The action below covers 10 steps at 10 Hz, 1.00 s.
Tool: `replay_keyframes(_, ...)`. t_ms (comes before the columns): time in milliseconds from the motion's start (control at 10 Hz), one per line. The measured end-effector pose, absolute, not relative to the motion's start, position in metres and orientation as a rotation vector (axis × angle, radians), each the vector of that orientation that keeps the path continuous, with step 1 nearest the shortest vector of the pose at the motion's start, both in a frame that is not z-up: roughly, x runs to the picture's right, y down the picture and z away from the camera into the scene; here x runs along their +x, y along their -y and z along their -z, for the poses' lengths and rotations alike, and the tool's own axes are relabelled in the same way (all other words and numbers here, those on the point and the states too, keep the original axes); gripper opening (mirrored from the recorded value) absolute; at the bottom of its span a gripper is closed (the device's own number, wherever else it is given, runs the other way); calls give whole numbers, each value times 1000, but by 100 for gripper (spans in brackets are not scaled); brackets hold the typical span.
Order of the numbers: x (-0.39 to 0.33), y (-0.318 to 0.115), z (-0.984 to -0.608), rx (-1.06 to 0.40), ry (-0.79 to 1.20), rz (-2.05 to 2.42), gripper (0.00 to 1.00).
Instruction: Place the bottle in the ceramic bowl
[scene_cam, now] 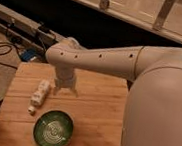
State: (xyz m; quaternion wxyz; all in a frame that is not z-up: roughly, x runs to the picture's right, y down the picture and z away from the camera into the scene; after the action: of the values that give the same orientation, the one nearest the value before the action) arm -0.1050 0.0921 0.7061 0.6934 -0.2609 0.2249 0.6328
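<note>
The bottle [40, 95], small and cream-white with a ridged body, lies on its side on the wooden table [96, 116], its cap pointing toward the front left. The ceramic bowl [53, 129], green with pale rings inside, sits just in front of it near the table's front edge and holds nothing. My gripper [65, 91] hangs from the white arm directly right of the bottle, well above the tabletop. Its fingers point down, spread apart and open, with nothing between them.
My bulky white arm and body [156, 101] fill the right side of the view and cover the table's right end. Black cables [1, 50] lie on the floor at the left. A dark rail [20, 25] runs behind the table.
</note>
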Motion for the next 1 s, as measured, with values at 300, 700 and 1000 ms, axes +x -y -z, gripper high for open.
replay_keyframes(300, -140, -64, -722, -572, -468, -1320, 65)
replay_keyframes(700, -223, -43, -741, -532, -375, -1298, 65)
replay_keyframes(1000, -219, -41, -743, -519, -377, -1306, 65)
